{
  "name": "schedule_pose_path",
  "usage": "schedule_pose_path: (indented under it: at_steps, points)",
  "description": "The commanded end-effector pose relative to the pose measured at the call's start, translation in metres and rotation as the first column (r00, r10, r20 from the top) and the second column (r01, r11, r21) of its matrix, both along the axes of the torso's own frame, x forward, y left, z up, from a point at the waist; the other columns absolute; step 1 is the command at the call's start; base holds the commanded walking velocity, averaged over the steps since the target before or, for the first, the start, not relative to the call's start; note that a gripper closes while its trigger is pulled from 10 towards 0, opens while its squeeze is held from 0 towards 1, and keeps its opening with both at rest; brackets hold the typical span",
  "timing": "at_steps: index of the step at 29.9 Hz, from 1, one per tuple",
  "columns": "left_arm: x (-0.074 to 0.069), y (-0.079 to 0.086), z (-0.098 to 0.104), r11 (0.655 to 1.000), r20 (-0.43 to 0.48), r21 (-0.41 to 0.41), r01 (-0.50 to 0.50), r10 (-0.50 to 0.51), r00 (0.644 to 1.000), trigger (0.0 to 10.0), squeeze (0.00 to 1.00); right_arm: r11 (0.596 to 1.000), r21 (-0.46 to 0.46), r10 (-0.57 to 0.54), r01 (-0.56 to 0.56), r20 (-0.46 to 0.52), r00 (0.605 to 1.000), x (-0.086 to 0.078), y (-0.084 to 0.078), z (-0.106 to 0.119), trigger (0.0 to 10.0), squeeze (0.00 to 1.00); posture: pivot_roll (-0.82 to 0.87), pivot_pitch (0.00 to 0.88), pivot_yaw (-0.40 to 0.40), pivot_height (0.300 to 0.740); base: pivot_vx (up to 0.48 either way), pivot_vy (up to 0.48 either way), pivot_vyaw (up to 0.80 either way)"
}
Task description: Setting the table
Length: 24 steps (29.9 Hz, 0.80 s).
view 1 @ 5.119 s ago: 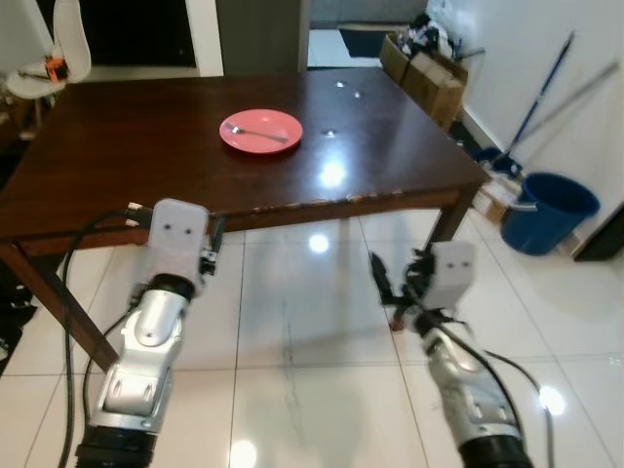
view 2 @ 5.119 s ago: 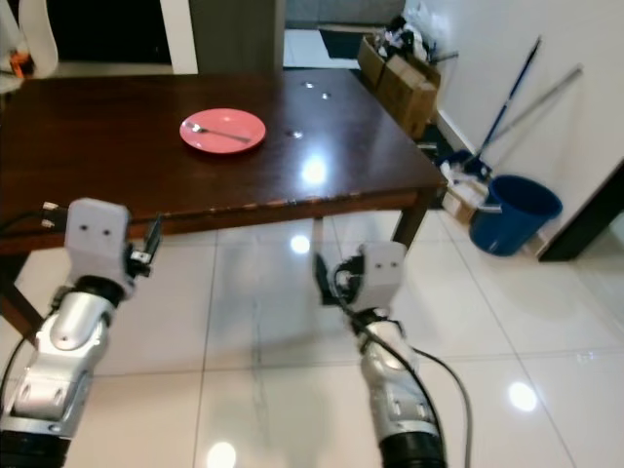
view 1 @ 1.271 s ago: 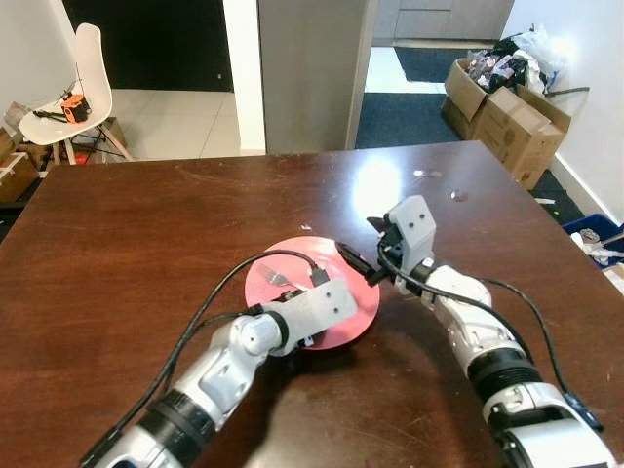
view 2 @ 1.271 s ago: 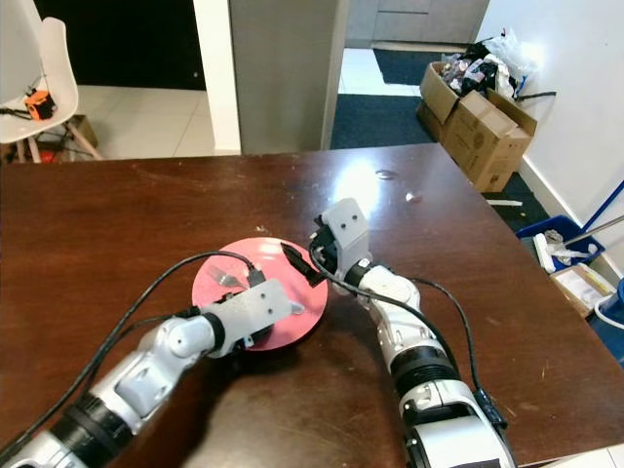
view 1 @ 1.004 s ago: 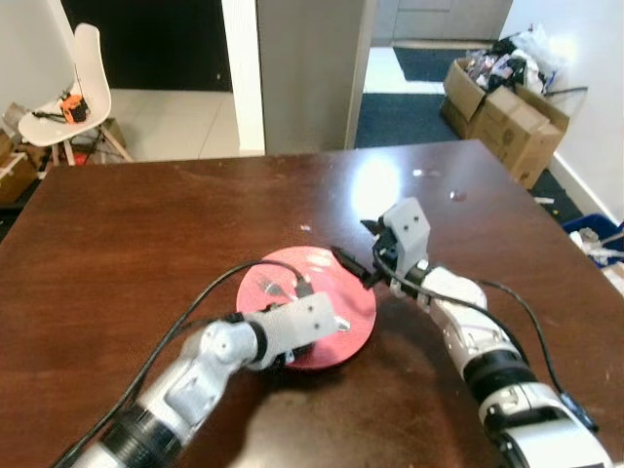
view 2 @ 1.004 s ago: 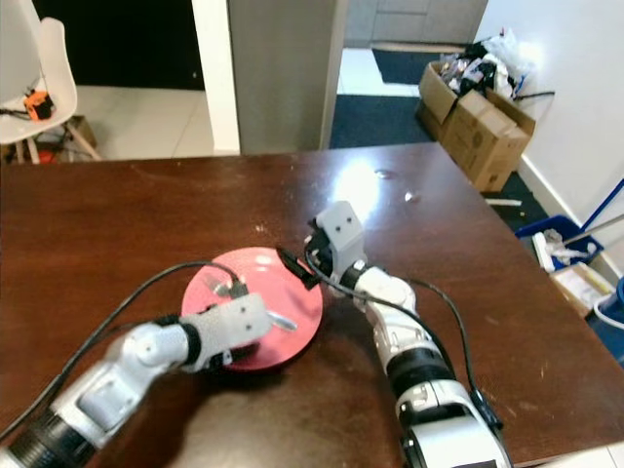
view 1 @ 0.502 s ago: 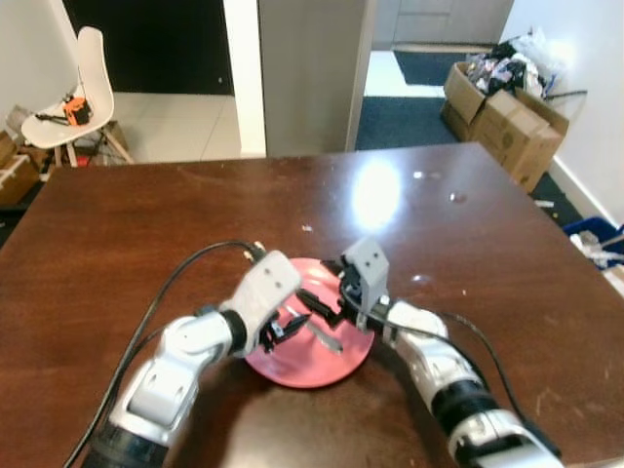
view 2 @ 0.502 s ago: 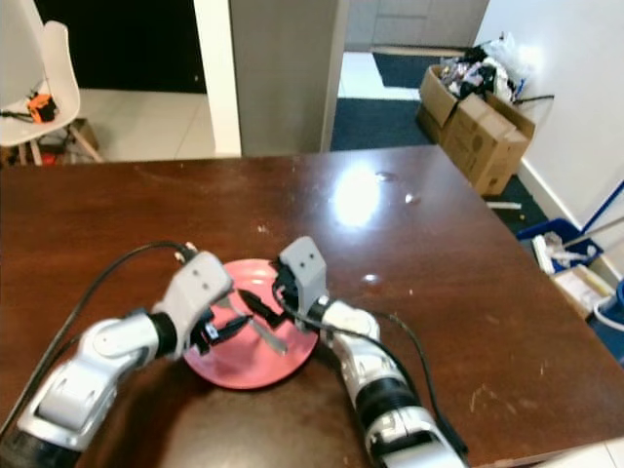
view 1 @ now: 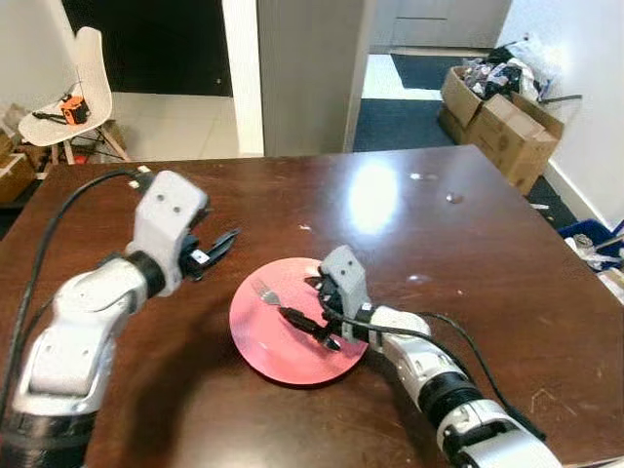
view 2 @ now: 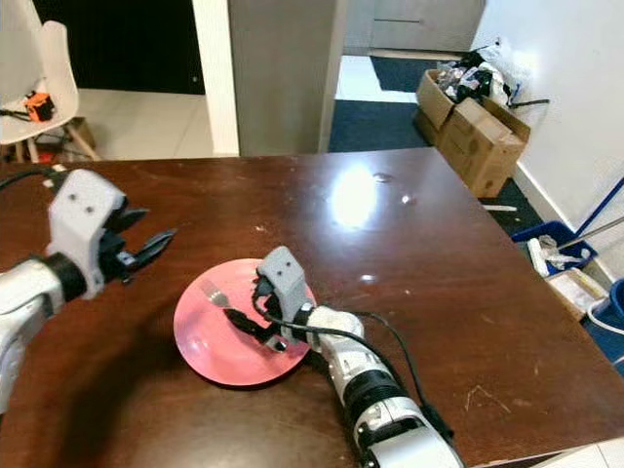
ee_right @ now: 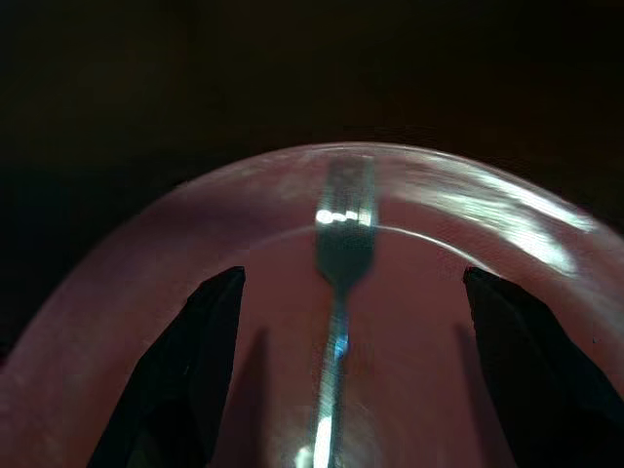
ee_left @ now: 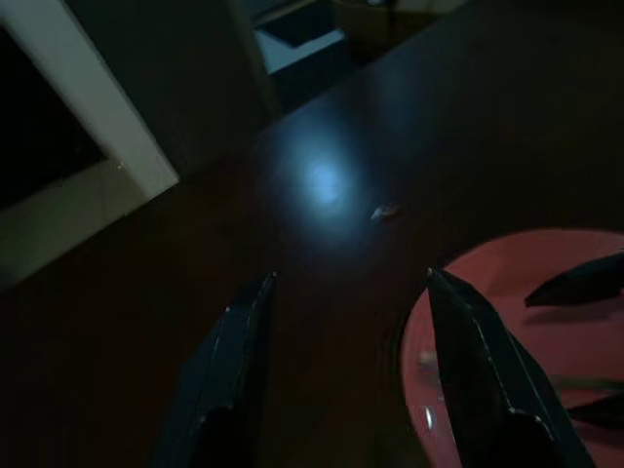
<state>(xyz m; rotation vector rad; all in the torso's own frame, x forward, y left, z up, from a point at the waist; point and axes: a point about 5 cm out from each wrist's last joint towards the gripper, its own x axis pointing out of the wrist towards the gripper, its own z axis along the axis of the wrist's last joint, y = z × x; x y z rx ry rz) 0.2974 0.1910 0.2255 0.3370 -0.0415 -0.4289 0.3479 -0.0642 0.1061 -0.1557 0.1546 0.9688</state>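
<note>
One pink plate (view 1: 283, 336) lies on the dark wooden table (view 1: 458, 244), near its middle, and one fork (view 1: 274, 299) lies on it. No other tableware can be seen on the tabletop. The fork's long axis runs diagonally across the plate, with the tines toward about ten o'clock, close to the plate's far-left rim, and the handle running back toward four o'clock.

Two grippers are in view. The right gripper (view 1: 314, 314) is down over the middle of the plate, its black fingers spread wide with one on each side of the fork handle. In the right wrist view the fork (ee_right: 336, 322) runs straight up the middle between the two fingertips (ee_right: 210, 336), tines away from the camera, and neither fingertip touches it. So the gripper is unclenched and holds nothing.

The left gripper (view 1: 216, 250) hangs above the bare table at about nine to ten o'clock from the plate, well apart from its rim. Its fingers are parted and empty. In the left wrist view they frame the dark tabletop, with the plate's edge (ee_left: 526, 322) beside one finger.

Beyond the table, one white chair (view 1: 68, 93) stands at eleven o'clock and cardboard boxes (view 1: 502, 107) sit at one o'clock.
</note>
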Motion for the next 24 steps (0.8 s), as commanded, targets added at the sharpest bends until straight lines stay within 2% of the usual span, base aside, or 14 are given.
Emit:
schedule_pose_path:
  at_steps: [1, 4, 6, 11, 15, 22, 23, 24]
  points:
    - [-0.006, 0.003, -0.005, 1.0, -0.026, 0.006, -0.02, 0.02, 0.999, 10.0, 0.0, 0.999, -0.021, 0.032, -0.032, -0.015, 0.999, -0.001, 0.002, -0.002, 10.0, 0.0, 0.14, 0.083, 0.052, 0.74, 0.0, 0.0, 0.0]
    - [-0.009, 0.004, -0.008, 1.0, -0.037, 0.011, -0.028, 0.028, 0.999, 10.0, 0.0, 0.999, -0.023, 0.036, -0.036, -0.02, 0.999, 0.0, 0.001, -0.001, 10.0, 0.0, 0.15, 0.084, 0.052, 0.74, 0.0, 0.0, 0.0]
    - [-0.017, 0.004, -0.011, 0.999, -0.054, 0.046, 0.0, 0.003, 0.999, 10.0, 0.0, 0.998, -0.053, 0.023, -0.024, -0.018, 1.0, 0.003, 0.0, -0.001, 10.0, 0.0, 0.16, 0.092, 0.049, 0.74, 0.0, 0.0, 0.0]
    - [-0.035, 0.006, -0.01, 0.991, -0.097, 0.072, 0.111, -0.104, 0.99, 10.0, 0.0, 0.988, -0.149, -0.048, 0.05, 0.018, 0.999, 0.009, -0.008, -0.003, 10.0, 0.0, 0.17, 0.098, 0.045, 0.74, 0.0, 0.0, 0.0]
    - [-0.047, 0.006, -0.009, 0.982, -0.128, 0.091, 0.165, -0.152, 0.98, 10.0, 0.0, 0.983, -0.185, -0.027, 0.024, -0.012, 1.0, 0.005, -0.012, -0.011, 10.0, 0.0, 0.18, 0.102, 0.046, 0.74, 0.0, 0.0, 0.0]
    - [-0.049, 0.004, -0.011, 0.984, -0.133, 0.086, 0.155, -0.143, 0.981, 10.0, 0.0, 0.969, -0.246, 0.026, -0.026, -0.003, 1.0, 0.001, -0.004, -0.017, 10.0, 0.0, 0.18, 0.099, 0.042, 0.74, 0.0, 0.0, 0.0]
    - [-0.049, 0.003, -0.011, 0.984, -0.133, 0.086, 0.154, -0.141, 0.981, 10.0, 0.0, 0.966, -0.256, 0.029, -0.029, -0.002, 1.0, 0.0, -0.002, -0.018, 8.0, 0.0, 0.18, 0.098, 0.041, 0.74, 0.0, 0.0, 0.0]
    - [-0.049, 0.002, -0.011, 0.985, -0.133, 0.085, 0.152, -0.14, 0.981, 10.0, 0.0, 0.964, -0.265, 0.029, -0.029, -0.003, 1.0, 0.0, -0.001, -0.019, 4.7, 0.0, 0.19, 0.097, 0.039, 0.74, 0.0, 0.0, 0.0]
